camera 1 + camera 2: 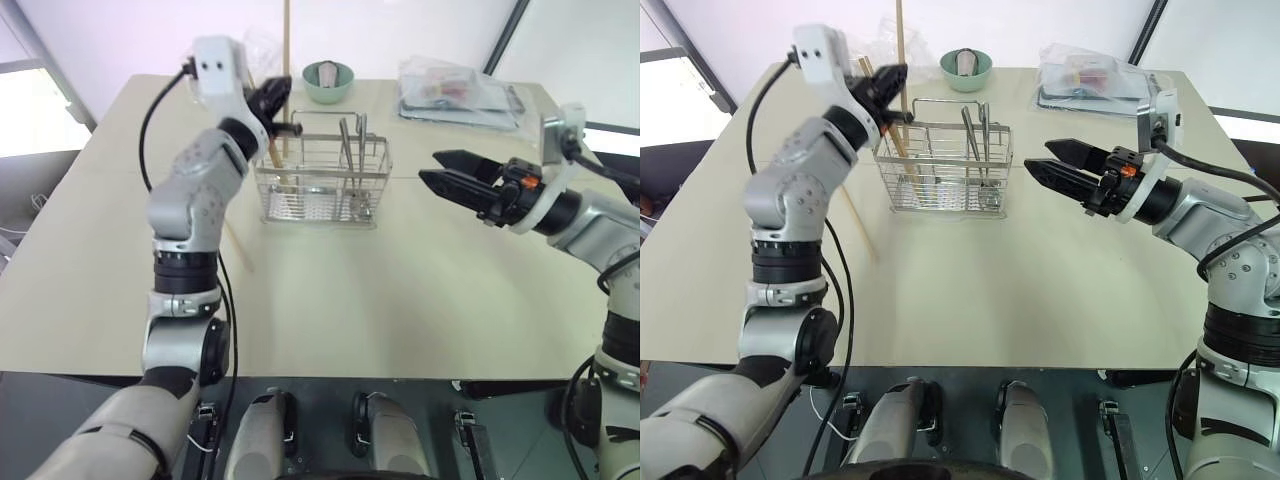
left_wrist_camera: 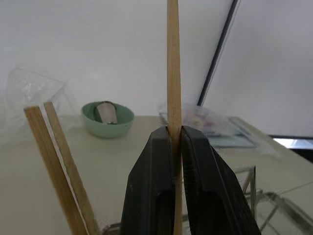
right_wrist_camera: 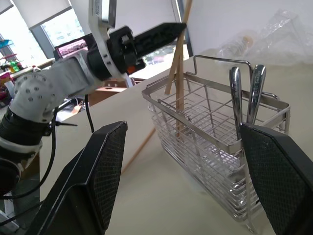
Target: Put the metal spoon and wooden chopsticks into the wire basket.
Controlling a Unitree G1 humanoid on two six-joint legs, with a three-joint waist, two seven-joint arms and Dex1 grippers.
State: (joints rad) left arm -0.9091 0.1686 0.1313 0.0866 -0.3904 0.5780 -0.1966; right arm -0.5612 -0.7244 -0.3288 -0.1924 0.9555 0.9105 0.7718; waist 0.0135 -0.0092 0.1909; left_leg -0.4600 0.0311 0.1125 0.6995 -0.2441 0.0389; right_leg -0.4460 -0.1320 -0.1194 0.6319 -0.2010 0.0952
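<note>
The left end effector (image 2: 174, 147) is pinching shut on one wooden chopstick (image 2: 172, 63), holding it upright above the left end of the wire basket (image 1: 322, 185), with the stick's lower part reaching down inside the wires. Two more wooden chopsticks (image 2: 58, 161) are leaning tilted in that same left end. The wire basket is sitting on the counter (image 1: 400, 290) at about 12 o'clock from the robot, slightly left of centre. Two metal utensils (image 3: 244, 95) are standing handle-up in the basket's right part; which is the metal spoon cannot be told. Another stick (image 1: 855, 225) is lying on the counter at the basket's 8 o'clock, partly behind the left arm. The right end effector (image 1: 1050, 165) is hovering at the basket's 3 o'clock, fingers spread wide, gripping nothing. A green bowl (image 1: 328, 80) is sitting at the basket's 12 o'clock, and a clear plastic tray (image 1: 460, 95) at its 2 o'clock.
</note>
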